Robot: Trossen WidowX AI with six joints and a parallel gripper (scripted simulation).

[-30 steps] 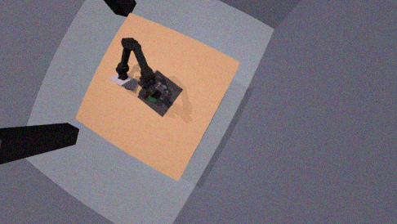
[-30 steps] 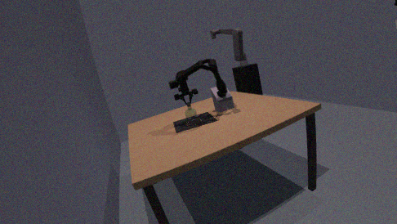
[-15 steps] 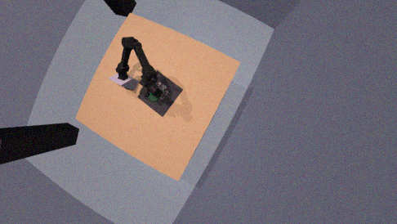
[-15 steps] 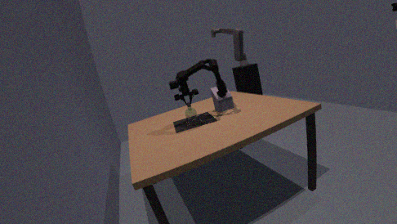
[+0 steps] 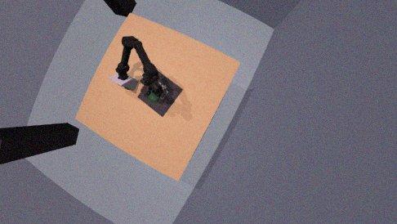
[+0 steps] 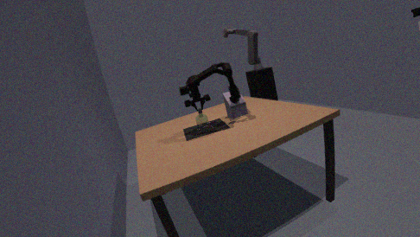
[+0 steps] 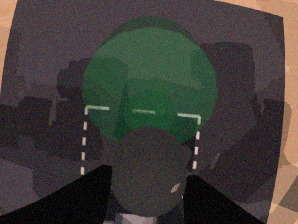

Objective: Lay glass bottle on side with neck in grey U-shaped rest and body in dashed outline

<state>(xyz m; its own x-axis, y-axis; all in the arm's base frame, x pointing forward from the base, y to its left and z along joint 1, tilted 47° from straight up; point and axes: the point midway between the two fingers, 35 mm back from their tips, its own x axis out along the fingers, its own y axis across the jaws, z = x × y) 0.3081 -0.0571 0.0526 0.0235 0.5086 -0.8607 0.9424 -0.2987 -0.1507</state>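
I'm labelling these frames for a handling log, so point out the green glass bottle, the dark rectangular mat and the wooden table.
Green glass bottle (image 5: 153, 97) (image 6: 201, 118) (image 7: 150, 60): top, exterior and wrist views; its body.
Dark rectangular mat (image 5: 163, 111) (image 6: 191, 135) (image 7: 45, 30): same views; bare surface.
Wooden table (image 5: 163, 143) (image 6: 242, 143): top and exterior; bare tabletop.

Black, chunky-jointed arm

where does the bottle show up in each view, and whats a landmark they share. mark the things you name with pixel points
Top: left of the picture's centre, a green patch (image 5: 153, 97) beneath the pincer (image 5: 158, 92).
Exterior: left of centre, the pale green bottle (image 6: 201, 118) below the pincer (image 6: 200, 112).
Wrist: upper middle, the big green round (image 7: 150, 65), its dark top between the pincer's fingers.
Shared landmark: the dark mat (image 5: 163, 111) (image 6: 190, 134) (image 7: 45, 30).
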